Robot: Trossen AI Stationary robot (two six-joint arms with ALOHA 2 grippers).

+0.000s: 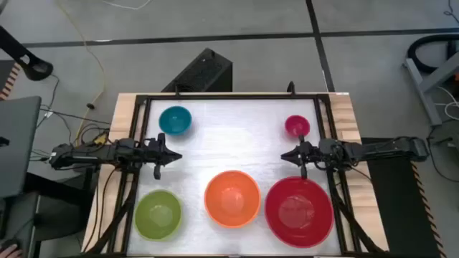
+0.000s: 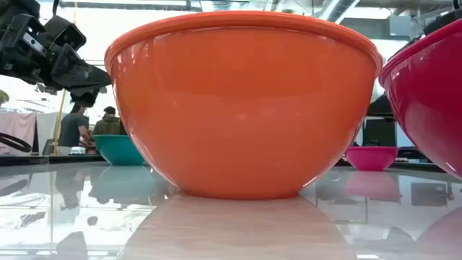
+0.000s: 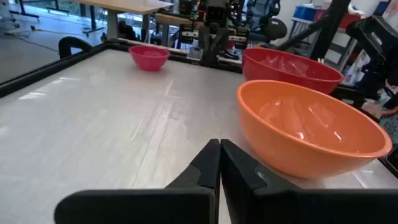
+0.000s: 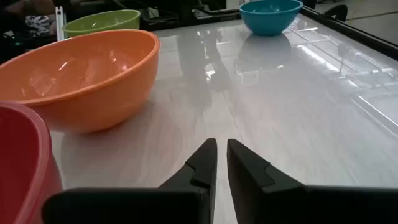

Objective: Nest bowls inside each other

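Note:
Five bowls stand upright on their bases on the white table, apart from one another. The teal bowl (image 1: 174, 120) is at the far left and the small pink bowl (image 1: 297, 126) at the far right. Along the near edge stand the lime green bowl (image 1: 158, 213), the orange bowl (image 1: 232, 198) and the large red bowl (image 1: 298, 211). My left gripper (image 1: 178, 157) hovers at the left side, shut and pointing level toward the middle. My right gripper (image 1: 282, 156) faces it from the right, with a narrow gap between its fingers (image 4: 222, 149) and nothing in it.
Black frame rails (image 1: 136, 143) run along the table's left and right sides. A black box (image 1: 204, 72) stands on the floor beyond the far edge. Bare tabletop (image 1: 229, 140) lies between the two grippers. People (image 2: 72, 126) stand in the room behind.

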